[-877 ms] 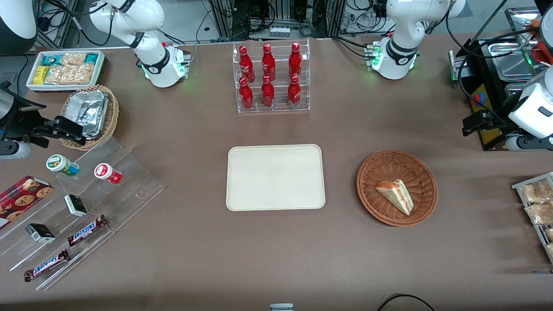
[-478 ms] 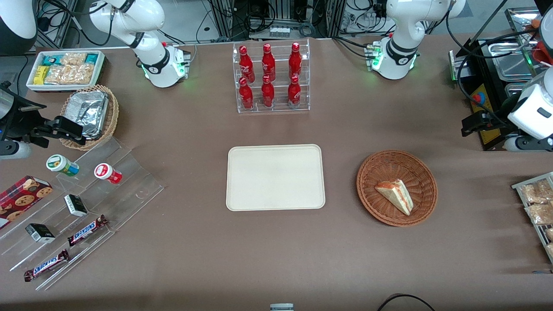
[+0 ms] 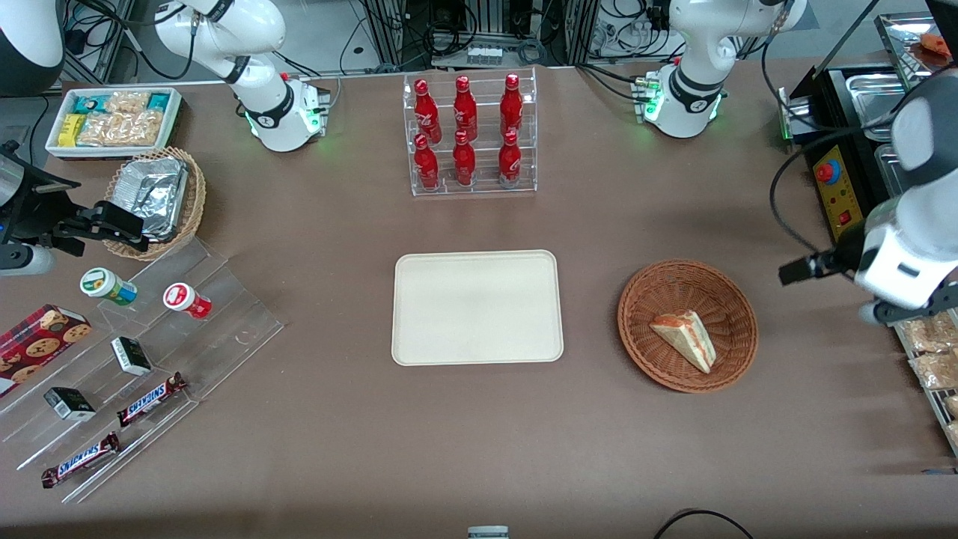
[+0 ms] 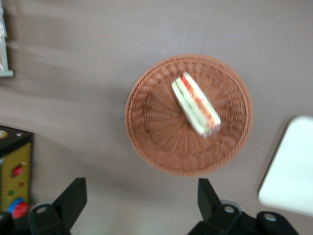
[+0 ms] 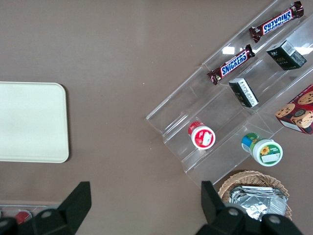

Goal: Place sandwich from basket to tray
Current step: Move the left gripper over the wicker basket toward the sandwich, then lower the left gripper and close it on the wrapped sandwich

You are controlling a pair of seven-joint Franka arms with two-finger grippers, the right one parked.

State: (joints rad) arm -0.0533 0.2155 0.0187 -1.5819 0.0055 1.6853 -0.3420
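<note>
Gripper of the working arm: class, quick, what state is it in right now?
Gripper: open and empty, up in the air above the table beside the basket.

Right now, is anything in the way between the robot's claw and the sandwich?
Nothing visible. The gripper, open, hangs high over bare table beside the basket, toward the working arm's end. The sandwich lies wrapped in clear plastic in the basket.

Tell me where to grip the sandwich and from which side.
Likely from above: open gripper is apart from basket. Close across the sandwich's two bread faces near mid-length; the wedge lies on its edge, filling stripes facing up, clear of the rim.
</note>
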